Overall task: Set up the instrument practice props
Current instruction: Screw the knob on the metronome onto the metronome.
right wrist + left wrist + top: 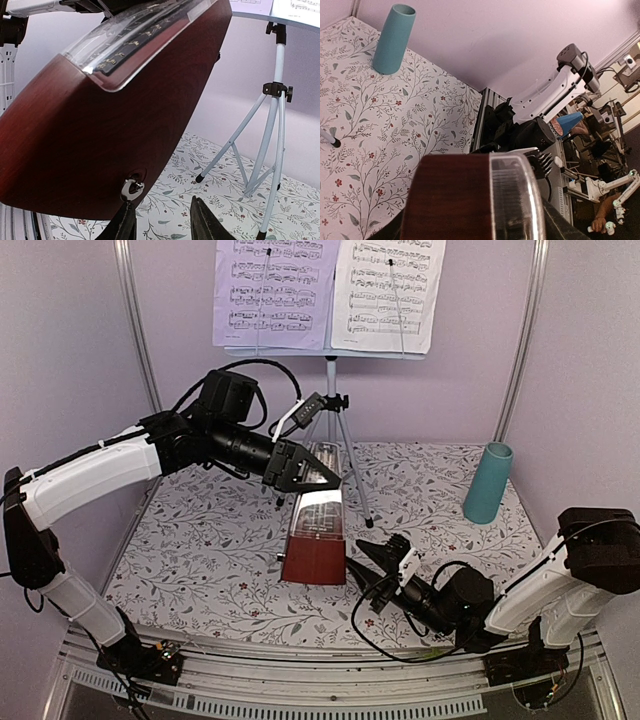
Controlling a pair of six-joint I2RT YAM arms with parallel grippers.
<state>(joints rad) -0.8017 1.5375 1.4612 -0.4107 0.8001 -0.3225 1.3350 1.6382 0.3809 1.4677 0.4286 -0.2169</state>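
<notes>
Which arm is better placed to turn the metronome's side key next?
Right arm: its open fingers sit just below the silver key; the left fingers hold the metronome near its top.

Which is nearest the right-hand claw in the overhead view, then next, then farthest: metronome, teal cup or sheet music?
1. metronome, close beside the right gripper, on its left.
2. teal cup, back right, by the wall.
3. sheet music, high at the back.

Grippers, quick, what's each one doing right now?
Left gripper: closed on the metronome, at its top.
Right gripper: open, empty, beside the metronome's base.
</notes>
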